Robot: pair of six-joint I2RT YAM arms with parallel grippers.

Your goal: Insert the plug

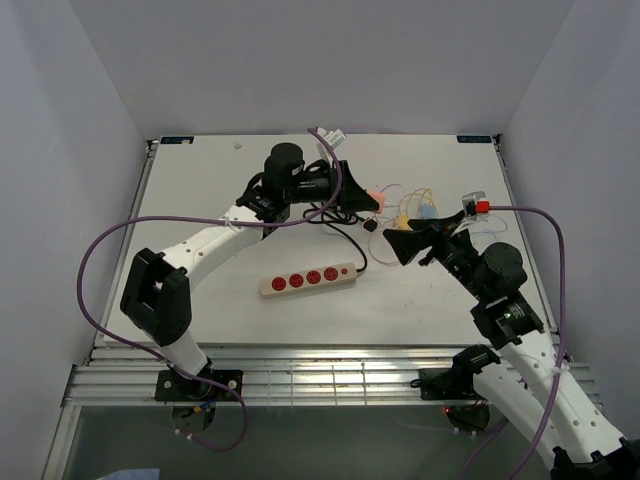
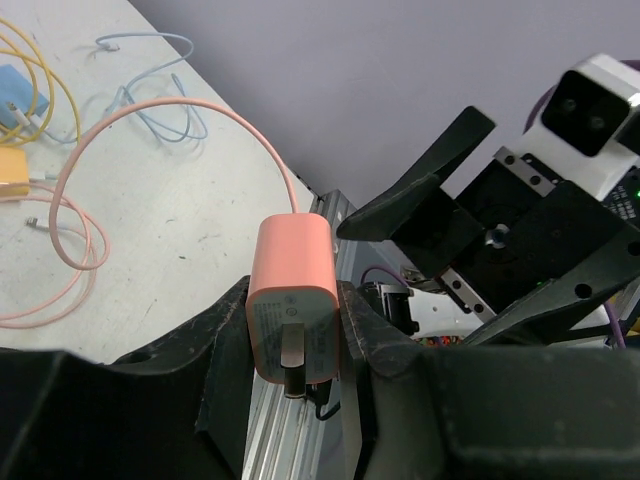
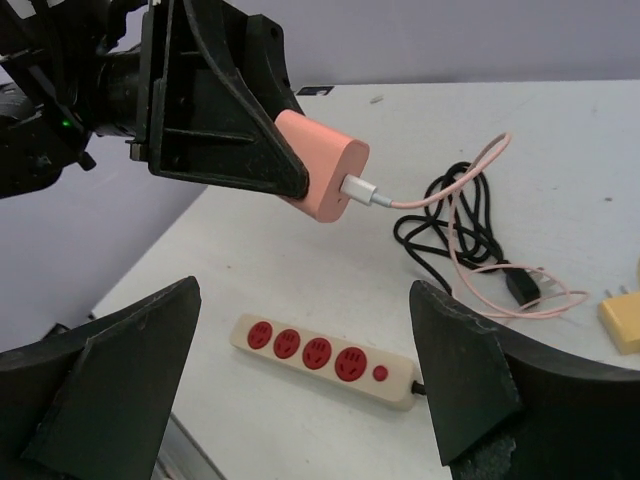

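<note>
Left wrist view: left gripper [image 2: 293, 345] clamped on both flanks of plug [image 2: 292, 265]. Plug: salmon-pink rounded block, metal prong on face toward wrist camera, pink cable [image 2: 150, 115] leaving opposite end. Right wrist view: plug held in air above table [image 3: 560, 130], long axis slanting, cable end facing right gripper [image 3: 305, 295], whose jaws stand wide apart. Power strip [image 3: 320, 360], red sockets up, lies flat below plug.

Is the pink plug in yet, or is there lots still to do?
Not yet. Done: the left tool grips the plug. Now: the plug hangs above the table. Left: carry it down to the empty strip and push it in.
</note>
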